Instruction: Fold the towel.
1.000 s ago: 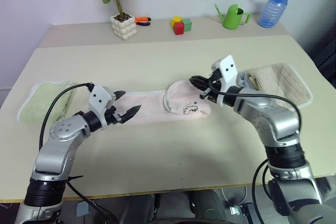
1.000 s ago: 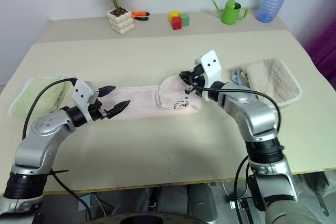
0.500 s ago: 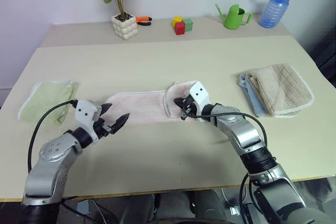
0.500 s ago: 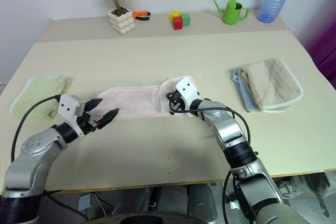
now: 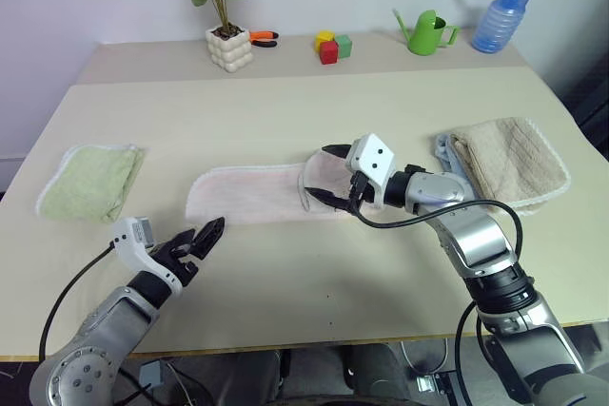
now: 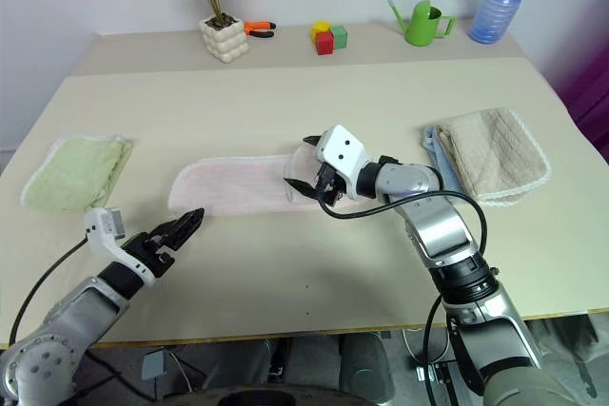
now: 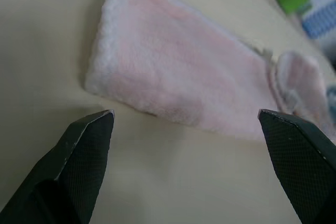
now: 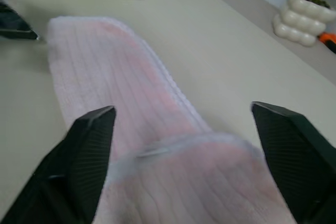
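Note:
The pale pink towel (image 5: 247, 195) lies as a long strip across the middle of the table, its right end folded back over itself as a short flap (image 5: 328, 170). My right gripper (image 5: 325, 175) hovers open at that flap, one finger above and one below, and nothing is held; its wrist view shows the towel (image 8: 131, 93) stretching away between the spread fingers (image 8: 86, 156). My left gripper (image 5: 200, 238) is open just in front of the towel's left end (image 7: 105, 61) and apart from it.
A folded light green towel (image 5: 90, 183) lies at the far left. A beige waffle towel (image 5: 509, 164) rests on a blue cloth at the right. Along the back stand a potted plant (image 5: 229, 47), orange pliers (image 5: 264, 37), coloured blocks (image 5: 330, 47), a green watering can (image 5: 423, 32) and a blue bottle (image 5: 495, 21).
My right gripper has opened and let go of the folded towel end, which now rests on the strip. My left arm has drawn back toward the front edge, away from the towel.

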### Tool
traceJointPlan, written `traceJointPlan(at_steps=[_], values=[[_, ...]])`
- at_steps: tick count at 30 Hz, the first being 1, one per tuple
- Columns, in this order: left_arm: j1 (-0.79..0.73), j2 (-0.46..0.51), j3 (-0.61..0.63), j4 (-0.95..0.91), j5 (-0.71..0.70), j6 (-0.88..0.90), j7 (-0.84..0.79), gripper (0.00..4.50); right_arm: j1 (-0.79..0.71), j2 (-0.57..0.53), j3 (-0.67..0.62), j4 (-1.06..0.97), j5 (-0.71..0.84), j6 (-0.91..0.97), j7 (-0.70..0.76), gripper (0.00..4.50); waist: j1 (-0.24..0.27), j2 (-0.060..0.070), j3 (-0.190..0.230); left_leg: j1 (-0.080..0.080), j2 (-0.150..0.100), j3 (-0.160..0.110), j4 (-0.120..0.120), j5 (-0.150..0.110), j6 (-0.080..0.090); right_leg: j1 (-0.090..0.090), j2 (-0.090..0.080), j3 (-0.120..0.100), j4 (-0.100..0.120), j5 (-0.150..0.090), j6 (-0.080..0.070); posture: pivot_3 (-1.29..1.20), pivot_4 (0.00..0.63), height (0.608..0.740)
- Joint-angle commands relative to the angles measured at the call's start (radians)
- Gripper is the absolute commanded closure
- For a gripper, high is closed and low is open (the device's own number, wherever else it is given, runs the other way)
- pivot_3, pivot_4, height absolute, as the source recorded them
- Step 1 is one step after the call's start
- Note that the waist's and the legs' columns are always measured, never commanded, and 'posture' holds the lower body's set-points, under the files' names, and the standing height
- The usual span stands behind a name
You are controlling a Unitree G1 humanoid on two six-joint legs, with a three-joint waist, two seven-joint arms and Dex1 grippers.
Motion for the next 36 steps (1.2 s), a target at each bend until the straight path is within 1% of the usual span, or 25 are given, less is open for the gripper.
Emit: traceJointPlan(at_steps=[1, 5, 9, 10, 12, 19, 22, 25, 28, 32, 33, 36], values=[[-0.04, -0.002, 0.034, 0.045, -0.1, 0.003, 0.134, 0.0, -0.003, 0.015, -0.003, -0.02, -0.016, -0.038, -0.006, 0.26, 0.001, 0.0, 0.0, 0.0, 0.0, 0.0, 0.0, 0.0, 0.0, 0.0, 0.0, 0.0, 0.0, 0.0, 0.0, 0.0, 0.15, 0.732], [-0.17, -0.008, 0.027, 0.147, -0.187, -0.031, 0.235, 0.0, 0.005, 0.03, 0.0, -0.027, -0.024, -0.044, -0.012, 0.26, 0.016, 0.0, 0.0, 0.003, 0.0, 0.0, 0.0, 0.0, -0.001, 0.003, 0.0, 0.0, 0.0, 0.0, 0.0, 0.0, 0.15, 0.732], [-0.26, 0.008, -0.004, 0.244, -0.197, -0.023, 0.268, 0.0, 0.009, 0.046, 0.0, -0.035, -0.033, -0.043, -0.02, 0.26, 0.019, 0.0, 0.0, 0.003, -0.001, 0.0, 0.0, 0.0, -0.001, 0.003, 0.0, 0.0, 0.0, 0.0, 0.0, 0.0, 0.15, 0.732], [-0.273, 0.01, -0.011, 0.261, -0.195, -0.021, 0.273, 0.25, 0.011, 0.049, 0.0, -0.039, -0.036, -0.043, -0.024, 0.21, 0.019, 0.0, 0.0, 0.003, -0.001, 0.0, 0.0, 0.001, -0.002, 0.003, 0.0, 0.0, 0.0, 0.0, 0.0, 0.0, 0.15, 0.732], [-0.286, 0.011, -0.017, 0.276, -0.198, -0.024, 0.279, 0.9, 0.017, 0.051, -0.002, -0.047, -0.041, -0.041, -0.031, 0.18, 0.018, 0.0, 0.0, 0.003, -0.001, 0.0, 0.0, 0.003, -0.006, 0.003, 0.0, 0.0, 0.0, 0.0, 0.0, 0.0, 0.15, 0.732], [-0.293, 0.022, -0.027, 0.285, -0.202, -0.037, 0.269, 4.49, 0.053, 0.054, -0.005, -0.098, -0.043, -0.018, -0.062, 0.18, 0.018, -0.001, 0.0, 0.002, -0.001, 0.0, 0.0, 0.003, -0.006, 0.002, 0.0, 0.0, 0.0, 0.0, 0.0, 0.0, 0.15, 0.732], [-0.297, 0.026, -0.016, 0.281, -0.194, -0.059, 0.253, 4.49, 0.067, 0.053, -0.003, -0.12, -0.041, -0.006, -0.07, 0.18, 0.018, -0.001, 0.0, 0.002, 0.0, 0.0, 0.0, 0.003, -0.006, 0.002, 0.0, 0.0, 0.0, 0.0, 0.0, 0.0, 0.15, 0.732], [-0.307, 0.062, 0.039, 0.251, -0.158, -0.139, 0.179, 4.49, 0.077, 0.048, -0.005, -0.136, -0.038, 0.006, -0.073, 0.18, 0.018, -0.001, 0.0, 0.002, 0.0, 0.0, 0.0, 0.003, -0.006, 0.002, 0.0, 0.0, 0.0, 0.0, 0.0, 0.0, 0.15, 0.732], [-0.307, 0.165, 0.085, 0.243, -0.119, -0.174, 0.098, 4.49, 0.081, 0.038, -0.011, -0.136, -0.04, 0.012, -0.071, 0.18, 0.016, -0.001, 0.0, 0.002, 0.0, 0.0, -0.001, 0.003, -0.006, 0.002, 0.001, 0.0, 0.0, 0.0, 0.0, 0.0, 0.15, 0.732], [-0.311, 0.289, 0.09, 0.23, -0.067, -0.187, -0.008, 4.49, 0.078, 0.028, -0.018, -0.117, -0.045, 0.005, -0.07, 0.18, 0.017, -0.001, 0.0, 0.003, 0.0, 0.001, -0.002, 0.002, -0.006, 0.001, 0.001, 0.001, -0.001, 0.0, -0.001, 0.0, 0.15, 0.732], [-0.313, 0.319, 0.083, 0.224, -0.047, -0.188, -0.038, 4.49, 0.077, 0.025, -0.019, -0.109, -0.049, 0.001, -0.071, 0.18, 0.019, -0.001, 0.0, 0.003, 0.0, 0.001, -0.002, 0.002, -0.006, 0.001, 0.001, 0.001, -0.001, 0.0, -0.001, 0.0, 0.15, 0.732], [-0.322, 0.415, 0.003, 0.163, 0.048, -0.186, -0.142, 4.49, 0.073, 0.016, -0.014, -0.081, -0.075, -0.021, -0.076, 0.18, 0.019, -0.001, 0.0, 0.002, 0.0, 0.0, -0.002, 0.0, -0.003, 0.002, 0.001, 0.0, -0.002, 0.0, -0.001, 0.0, 0.15, 0.732]])
